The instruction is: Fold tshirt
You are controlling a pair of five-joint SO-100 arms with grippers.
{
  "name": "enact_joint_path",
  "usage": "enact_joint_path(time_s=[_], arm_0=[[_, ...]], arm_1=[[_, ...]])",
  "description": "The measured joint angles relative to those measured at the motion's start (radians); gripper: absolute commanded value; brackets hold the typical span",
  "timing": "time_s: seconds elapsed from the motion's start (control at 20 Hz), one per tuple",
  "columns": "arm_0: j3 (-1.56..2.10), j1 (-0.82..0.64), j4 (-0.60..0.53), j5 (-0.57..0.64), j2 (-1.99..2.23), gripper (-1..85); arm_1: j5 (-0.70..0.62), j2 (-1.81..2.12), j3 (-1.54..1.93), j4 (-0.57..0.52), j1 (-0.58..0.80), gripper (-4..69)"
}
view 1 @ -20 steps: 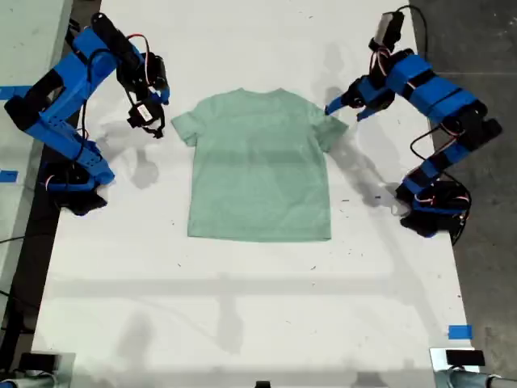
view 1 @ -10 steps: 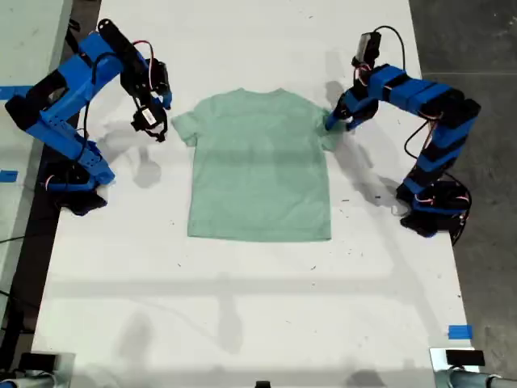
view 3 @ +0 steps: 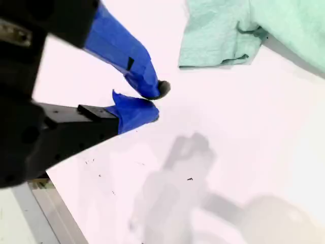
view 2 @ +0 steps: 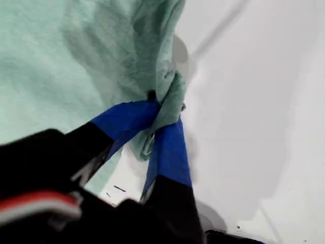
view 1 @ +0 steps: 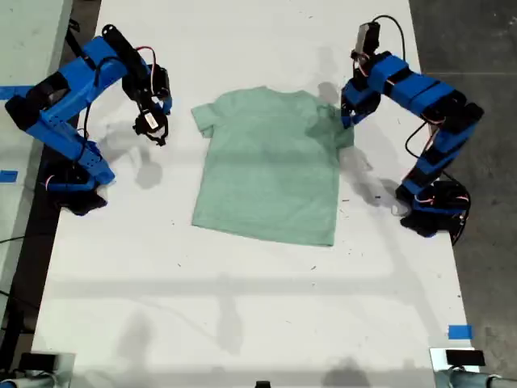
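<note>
My first pincer (view 2: 165, 109) pinches the sleeve of the tshirt (view 1: 271, 166), which lies flat mid-bench (view 1: 242, 323). My second pincer (view 3: 147, 101), nearly closed and empty, hovers just beside the other sleeve. I judge the first fold is starting; next, carry this sleeve inward.

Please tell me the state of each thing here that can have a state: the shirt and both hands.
tshirt: flat and unfolded, lying askew, one sleeve bunched and pinched.
My first hand: shut on the tshirt sleeve, at the exterior view's right.
My second hand: shut, holding nothing, beside the other sleeve, not touching it.
</note>
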Motion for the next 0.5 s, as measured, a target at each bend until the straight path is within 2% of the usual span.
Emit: enact_joint_path(time_s=[0.1, 0.25, 0.5], arm_0=[[0.014, 0.012, -0.003, 0.0, 0.009, 1.6], [0.014, 0.015, -0.012, 0.0, 0.011, 1.6], [0.014, 0.029, -0.014, -0.009, 0.011, 1.5]], arm_1=[[0.035, 0.043, -0.089, 0.031, -0.055, -1.0], [0.12, 0.041, -0.235, 0.011, -0.175, -1.0], [0.229, -0.179, -0.374, -0.204, -0.319, -1.0]])
